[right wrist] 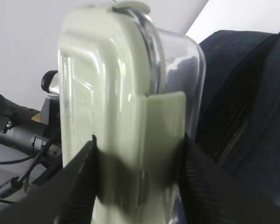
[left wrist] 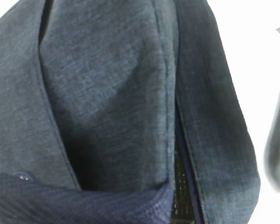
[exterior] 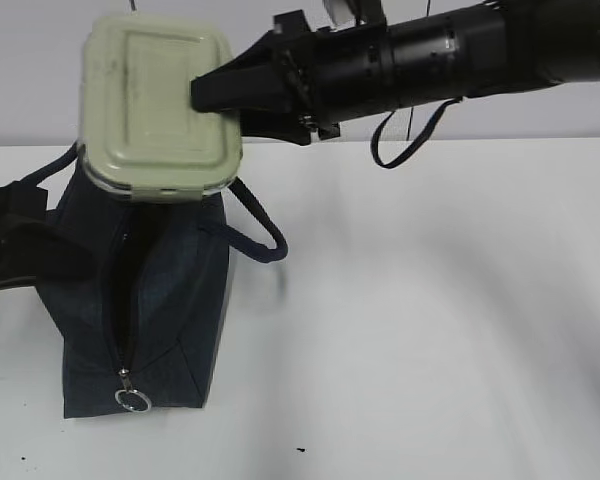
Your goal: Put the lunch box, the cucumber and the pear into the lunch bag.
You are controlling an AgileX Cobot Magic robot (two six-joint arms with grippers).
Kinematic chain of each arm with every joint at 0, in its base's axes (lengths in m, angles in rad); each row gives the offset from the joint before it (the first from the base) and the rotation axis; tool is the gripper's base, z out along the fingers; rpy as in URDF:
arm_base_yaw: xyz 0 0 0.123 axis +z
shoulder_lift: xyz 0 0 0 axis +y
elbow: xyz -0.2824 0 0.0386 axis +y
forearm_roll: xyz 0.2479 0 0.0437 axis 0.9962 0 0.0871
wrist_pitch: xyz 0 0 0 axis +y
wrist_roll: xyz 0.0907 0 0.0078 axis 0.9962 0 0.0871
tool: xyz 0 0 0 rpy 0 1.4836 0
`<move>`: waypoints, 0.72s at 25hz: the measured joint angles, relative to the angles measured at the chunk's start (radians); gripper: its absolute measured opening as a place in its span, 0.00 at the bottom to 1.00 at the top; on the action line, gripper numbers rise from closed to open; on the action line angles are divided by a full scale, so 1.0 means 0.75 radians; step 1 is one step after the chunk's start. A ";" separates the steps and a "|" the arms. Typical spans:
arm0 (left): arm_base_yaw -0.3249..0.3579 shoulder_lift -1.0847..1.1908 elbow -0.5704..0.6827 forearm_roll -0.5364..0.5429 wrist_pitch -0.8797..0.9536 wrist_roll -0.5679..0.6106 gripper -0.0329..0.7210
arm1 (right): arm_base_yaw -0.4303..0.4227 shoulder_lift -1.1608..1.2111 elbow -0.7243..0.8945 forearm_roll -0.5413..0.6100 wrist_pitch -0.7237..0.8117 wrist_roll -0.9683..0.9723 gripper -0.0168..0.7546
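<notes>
- My right gripper (exterior: 220, 100) has its fingers pinched across the lunch box (exterior: 158, 105), lid and base, holding it on edge so the narrow side can slip into the opening.
- The box hangs right above the lunch bag (exterior: 145, 300), which stands upright with its zipper parted.
- My left gripper (exterior: 10, 245), fingers pressed together, seems to hold the bag's fabric, probably steadying it (the actual pinch is out of sight).
- No cucumber or pear visible.

Right gripper (exterior: 223, 100) grips lunch box (exterior: 158, 108), lid toward camera, above open-zippered lunch bag (exterior: 145, 300) standing on white table (exterior: 430, 320).
</notes>
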 joint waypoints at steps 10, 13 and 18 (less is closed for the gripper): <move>0.000 0.000 0.000 0.000 -0.005 0.000 0.02 | 0.105 0.115 -0.007 -0.024 -0.287 0.000 0.51; 0.000 0.000 0.000 0.000 -0.005 0.000 0.02 | 0.105 0.132 -0.007 -0.131 -0.380 0.002 0.51; 0.000 0.000 0.000 0.000 -0.005 0.000 0.02 | 0.108 0.135 -0.007 -0.274 -0.404 0.059 0.51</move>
